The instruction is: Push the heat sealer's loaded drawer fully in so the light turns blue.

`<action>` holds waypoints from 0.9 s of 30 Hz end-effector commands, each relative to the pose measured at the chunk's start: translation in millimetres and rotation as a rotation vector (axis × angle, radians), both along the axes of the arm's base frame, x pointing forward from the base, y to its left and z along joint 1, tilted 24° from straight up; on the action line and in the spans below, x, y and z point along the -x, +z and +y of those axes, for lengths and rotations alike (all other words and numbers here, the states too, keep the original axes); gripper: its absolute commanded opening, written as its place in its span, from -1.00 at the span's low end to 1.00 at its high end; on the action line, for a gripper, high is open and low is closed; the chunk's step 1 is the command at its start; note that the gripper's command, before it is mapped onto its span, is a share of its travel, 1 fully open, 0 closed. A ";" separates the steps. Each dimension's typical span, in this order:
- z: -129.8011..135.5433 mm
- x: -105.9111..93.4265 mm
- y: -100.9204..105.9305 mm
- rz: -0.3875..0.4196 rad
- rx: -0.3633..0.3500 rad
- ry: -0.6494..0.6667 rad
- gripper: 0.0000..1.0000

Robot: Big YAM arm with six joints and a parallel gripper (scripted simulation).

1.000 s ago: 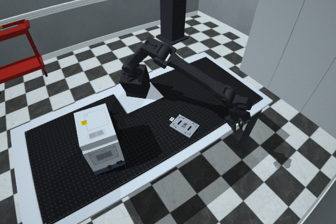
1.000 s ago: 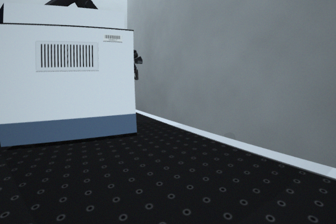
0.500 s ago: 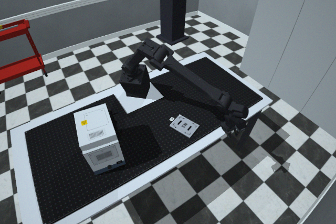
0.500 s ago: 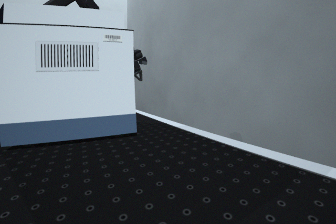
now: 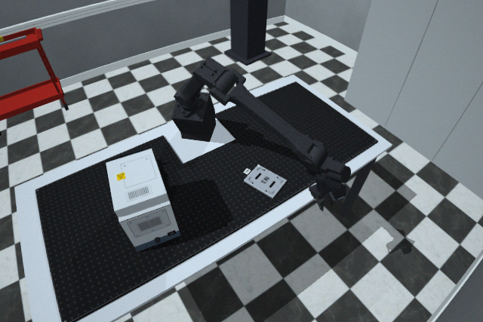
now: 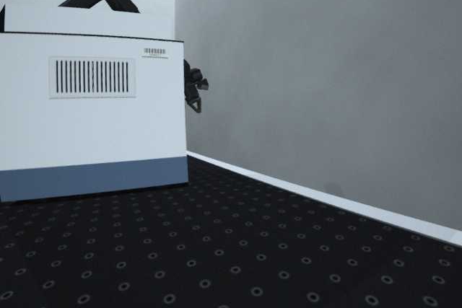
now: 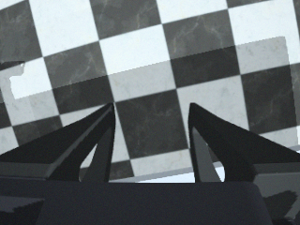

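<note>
The heat sealer [image 5: 138,182] [image 6: 93,129], a white box with a blue base, stands upright on the left part of the black mat. The exterior view shows its vented side. Its drawer, status light, seal sheet and sealing frame cannot be made out in any view. My gripper [image 5: 330,201] [image 6: 201,97] [image 7: 151,112] hangs beyond the table's long near edge, far to the right of the sealer in the top view. Its fingers are partly open, with nothing between them; the wrist view shows the checkered floor below. It touches nothing.
A flat grey plate [image 5: 255,186] with dark slots and a small white tag [image 5: 247,171] lies on the mat [image 5: 78,271], between sealer and gripper. The arm's base [image 5: 193,121] stands at the table's back edge. A red cart [image 5: 35,94] stands off to the left.
</note>
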State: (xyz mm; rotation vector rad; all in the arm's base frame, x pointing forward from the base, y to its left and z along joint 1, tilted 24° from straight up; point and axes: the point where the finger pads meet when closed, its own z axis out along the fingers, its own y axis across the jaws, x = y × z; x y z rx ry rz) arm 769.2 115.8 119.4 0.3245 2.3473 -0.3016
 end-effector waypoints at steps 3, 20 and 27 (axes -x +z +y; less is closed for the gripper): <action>-28.6 -4.6 30.8 -0.040 0.003 0.001 -0.10; -87.7 -4.5 41.8 -0.026 -0.001 -0.047 -0.10; -107.2 -14.7 32.5 0.002 -0.015 -0.114 -0.10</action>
